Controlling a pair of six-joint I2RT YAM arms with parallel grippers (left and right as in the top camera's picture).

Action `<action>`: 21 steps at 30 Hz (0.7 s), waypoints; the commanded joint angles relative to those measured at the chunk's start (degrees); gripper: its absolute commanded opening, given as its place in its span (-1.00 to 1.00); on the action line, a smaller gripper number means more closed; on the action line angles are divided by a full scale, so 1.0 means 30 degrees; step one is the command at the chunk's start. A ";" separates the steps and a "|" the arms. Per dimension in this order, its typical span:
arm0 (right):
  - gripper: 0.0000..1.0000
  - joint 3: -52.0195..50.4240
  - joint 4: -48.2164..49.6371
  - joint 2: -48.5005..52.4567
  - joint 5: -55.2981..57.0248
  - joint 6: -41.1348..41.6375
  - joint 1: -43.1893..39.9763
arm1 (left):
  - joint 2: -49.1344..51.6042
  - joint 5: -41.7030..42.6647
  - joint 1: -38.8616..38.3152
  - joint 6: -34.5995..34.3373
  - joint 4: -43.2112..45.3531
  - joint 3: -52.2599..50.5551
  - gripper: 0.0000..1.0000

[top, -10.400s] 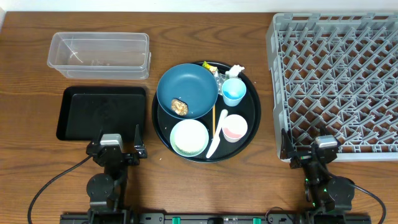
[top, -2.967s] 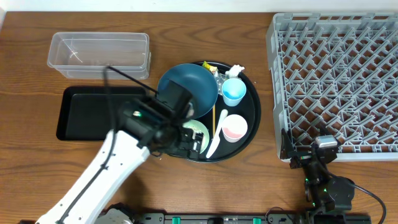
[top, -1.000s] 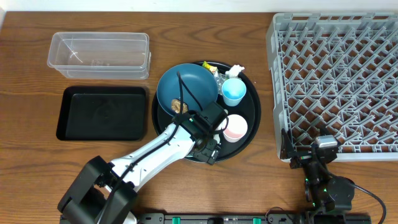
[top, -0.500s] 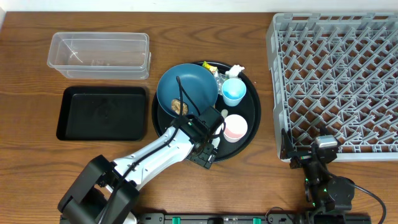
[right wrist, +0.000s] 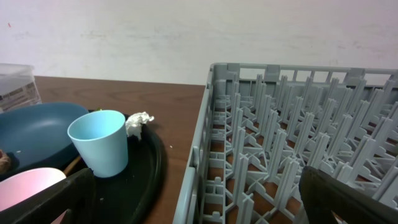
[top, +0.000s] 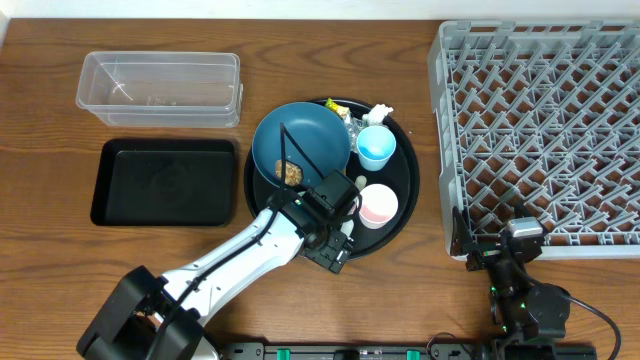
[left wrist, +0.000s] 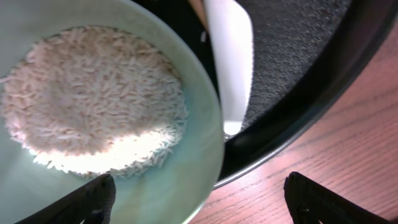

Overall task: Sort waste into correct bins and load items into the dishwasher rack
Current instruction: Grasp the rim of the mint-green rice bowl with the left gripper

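Pale mint bowl point(left wrist: 202, 155): on the round black tray point(left wrist: 298, 81), by its near edge, rim close to the tray's lip.
White rice grains point(left wrist: 93, 106): heaped in the bottom of the mint bowl.
White spoon point(left wrist: 229, 62): flat on the round tray, just beside the bowl's right side.
Left claw point(left wrist: 202, 205): spread wide, low above the bowl's rim; one finger is over the bowl's inside, the other over bare bench point(top: 50, 250); it pinches nothing.
Dark blue bowl point(top: 300, 135): far-left part of the round tray, with the brown food lump point(top: 291, 172) inside.
Cups: light blue cup point(top: 376, 148) towards the tray's far edge; white cup point(top: 378, 205) by its right edge.
Scraps: tissue point(top: 380, 111), yellow wrapper point(top: 335, 104) and foil point(top: 355, 122) at the tray's far edge.
Bins: clear tub point(top: 90, 92) near the bench's far-left corner; black rectangular tray point(top: 165, 180) just in front of it.
Rack point(top: 540, 130): along the bench's right edge.
Right claw point(right wrist: 199, 202): spread, holding nothing, by the bench's near edge at the rack's near-left corner.
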 commanded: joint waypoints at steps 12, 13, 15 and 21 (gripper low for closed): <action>0.98 -0.0080 -0.0022 0.0007 -0.0015 0.0211 -0.0168 | 0.0685 -0.0357 -0.0882 0.0189 -0.0066 0.0204 0.60; 0.98 -0.0080 -0.0022 0.0007 -0.0015 0.0211 -0.0168 | 0.0685 -0.0539 -0.0882 0.0189 -0.0066 0.0204 0.59; 0.99 -0.0080 -0.0022 0.0007 -0.0015 0.0211 -0.0168 | 0.0685 -0.0882 -0.0882 0.0197 -0.0044 0.0204 0.57; 0.98 -0.0080 -0.0022 0.0007 -0.0015 0.0211 -0.0168 | 0.0823 -0.1792 -0.0867 0.0189 0.0007 0.0204 0.46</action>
